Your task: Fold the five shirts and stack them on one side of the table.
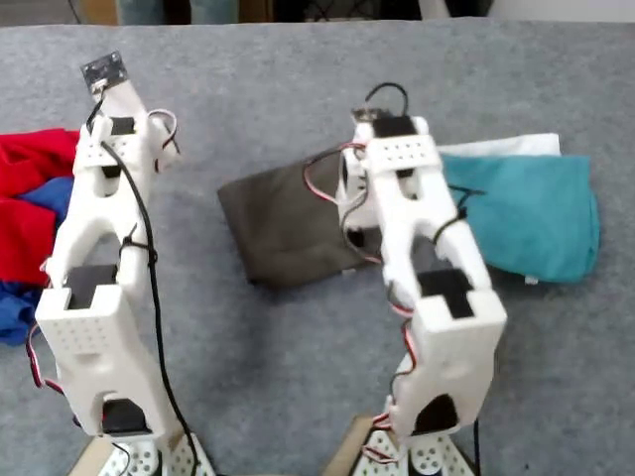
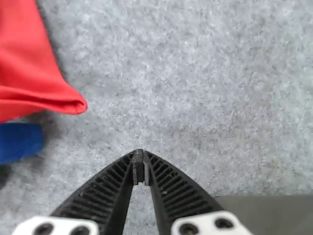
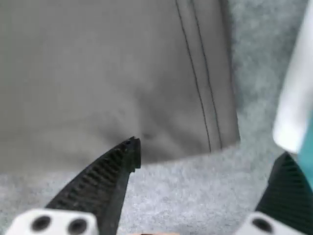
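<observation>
Shirt, grey-brown (image 3: 98, 73): lies directly under the right gripper (image 3: 209, 152), whose jaws stand wide apart and hold nothing. One fingertip (image 3: 131, 147) sits over the plain near edge of this shirt; whether it touches the cloth cannot be told. The other finger is off the shirt, over the table (image 3: 195, 196), just beside the white shirt (image 3: 293, 98).

Left gripper (image 2: 139, 169): jaws pressed together, tips meeting, nothing between them. It points down at bare grey table (image 2: 195, 73). Near it: a folded corner of the red shirt (image 2: 29, 73), and the blue shirt (image 2: 17, 142) beside that. A corner of the grey-brown shirt (image 2: 264, 215) shows on the gripper's other side.

High view, outward from the arms:
- Right arm (image 1: 427, 258): extends over the near edge of the grey-brown shirt (image 1: 288, 218), which lies folded flat in a rough rectangle at mid-table.
- Teal shirt (image 1: 536, 213): folded, on the right side of the table, lying on top of the white shirt (image 1: 506, 146); a strip of white shows along its far edge.
- Left arm (image 1: 94, 288): extends along the left side, beside the loose garments.
- Red shirt (image 1: 30, 198): bunched at the left table edge, not folded flat.
- Blue shirt (image 1: 15, 297): bunched with the red one, partly under it.
- Table (image 1: 248, 89): grey, felt-like covering.
</observation>
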`<state>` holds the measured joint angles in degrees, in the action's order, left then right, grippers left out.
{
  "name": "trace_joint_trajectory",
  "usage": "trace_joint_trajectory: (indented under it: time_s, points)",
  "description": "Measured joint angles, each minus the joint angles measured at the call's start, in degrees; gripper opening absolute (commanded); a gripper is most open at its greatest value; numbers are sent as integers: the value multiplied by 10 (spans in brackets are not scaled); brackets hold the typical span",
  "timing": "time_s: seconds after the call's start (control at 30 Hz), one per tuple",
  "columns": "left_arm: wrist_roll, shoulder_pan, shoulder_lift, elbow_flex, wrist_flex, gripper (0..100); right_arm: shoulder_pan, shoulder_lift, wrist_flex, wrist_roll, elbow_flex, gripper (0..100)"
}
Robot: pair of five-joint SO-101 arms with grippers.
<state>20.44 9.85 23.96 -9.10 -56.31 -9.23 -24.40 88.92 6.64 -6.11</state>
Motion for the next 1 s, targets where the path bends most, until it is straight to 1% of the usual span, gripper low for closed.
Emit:
trace_joint_trajectory:
  time_s: [0.23,0.3,0.37,0.53,0.6,0.87,1.0]
  points:
    - [0,0,0,0,0,33,-1,-63,-54,0,-2,420]
    - [0,0,0,0,0,33,-1,-76,-62,0,-4,404]
    - [0,0,0,0,0,33,-1,-84,-66,0,-4,343]
    - [0,0,0,0,0,33,4,-103,-67,0,-18,109]
    - [0,0,0,0,0,33,4,-103,-67,0,-19,48]
    - [0,0,0,0,0,33,11,-103,-67,-1,-21,38]
    - [0,0,0,0,0,33,12,-113,-44,-1,-44,23]
